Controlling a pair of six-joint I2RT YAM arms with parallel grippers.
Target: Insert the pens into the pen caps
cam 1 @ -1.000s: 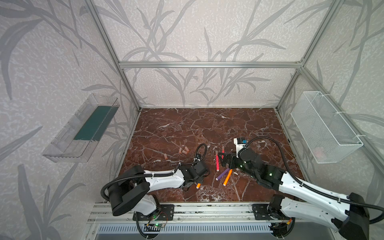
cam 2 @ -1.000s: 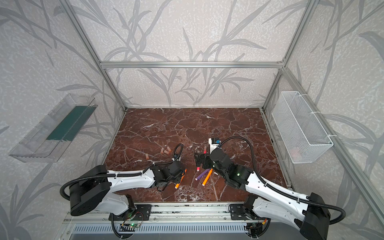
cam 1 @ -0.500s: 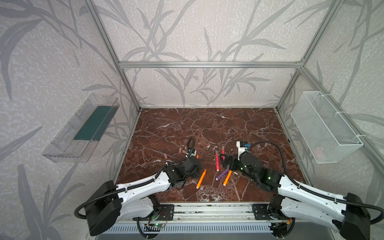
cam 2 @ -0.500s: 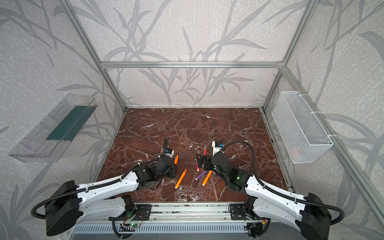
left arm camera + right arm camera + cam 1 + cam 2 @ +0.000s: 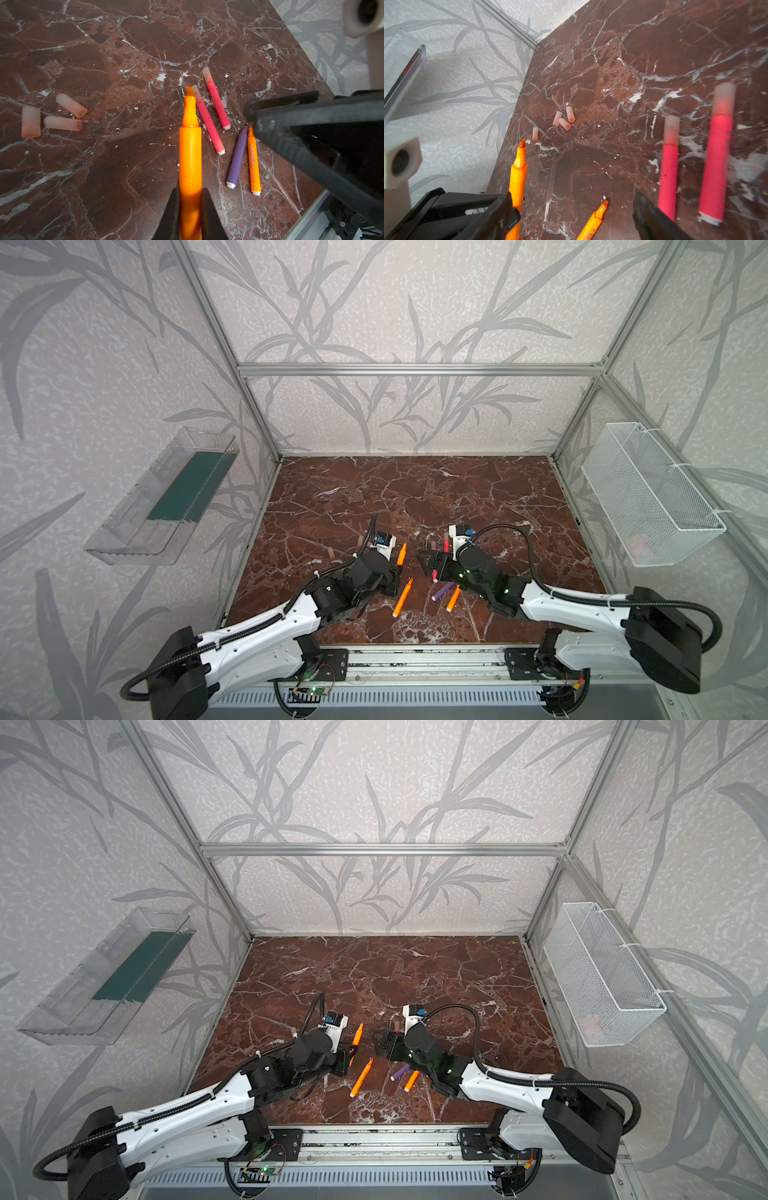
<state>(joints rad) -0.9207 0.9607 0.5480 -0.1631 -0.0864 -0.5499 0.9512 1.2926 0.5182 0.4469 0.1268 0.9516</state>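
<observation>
**Fig.** Pen lifted, cap not yet met. The left gripper pinches an orange pen by its rear half, with the bare felt tip pointing up-frame in the left wrist view. Over the last second this gripper has risen from the pens at lower centre of both top views. A second orange pen, which it mostly covered before, now lies exposed on the table.

The right gripper has its jaws spread wide and holds nothing. It is held well above the table near the two pink pens (both already capped) and has shifted only slightly. A purple pen and a third orange pen lie side by side and uncapped, just right of the second orange pen.

Four caps remain loose at centre-left of the right wrist view, three clustered and one apart.

The pick-up appears complete, with two of six pens done. The caps lie flat, so one probably needs steadying before the tip can enter.
</observation>
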